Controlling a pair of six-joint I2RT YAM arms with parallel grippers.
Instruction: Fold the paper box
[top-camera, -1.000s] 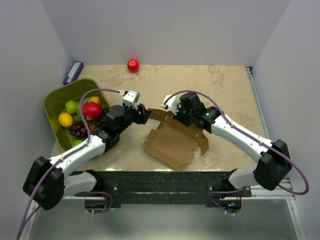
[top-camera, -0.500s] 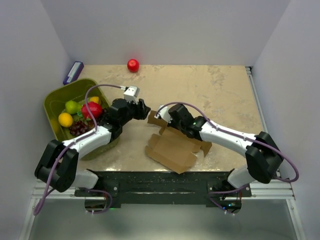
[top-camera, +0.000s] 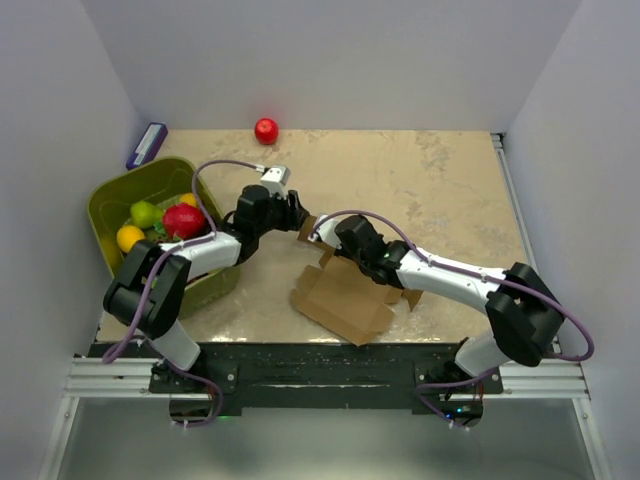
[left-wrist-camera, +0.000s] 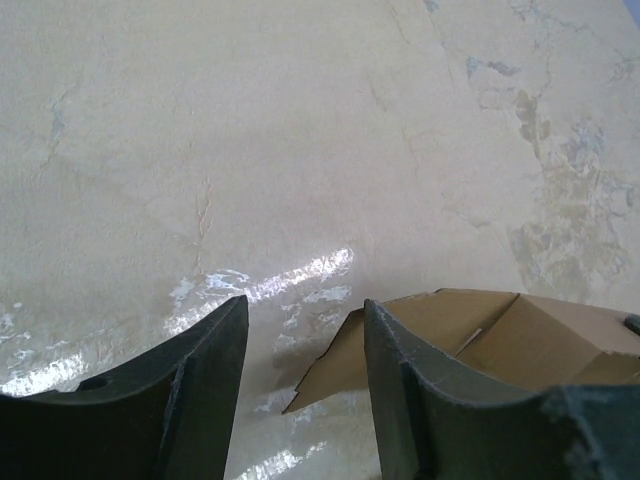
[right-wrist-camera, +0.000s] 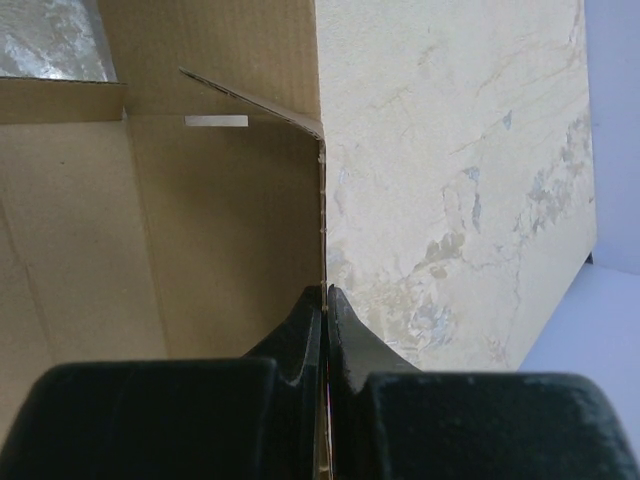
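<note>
Paper box (top-camera: 345, 300), brown cardboard, partly unfolded with flaps raised, lying on the table (top-camera: 450, 190) toward 6 o'clock of its centre, near the front edge. Right gripper (right-wrist-camera: 325, 295), fingers pressed together, pinches the thin edge of one box wall at the carton's 12 o'clock side. Left gripper (left-wrist-camera: 303, 310), at 10 o'clock from the box, stands about half open and holds nothing; a flap corner shows in its gap, contact uncertain. Green bin (top-camera: 112, 195) of fruit at 9 o'clock; small red sphere (top-camera: 266, 130) at 12 o'clock.
</note>
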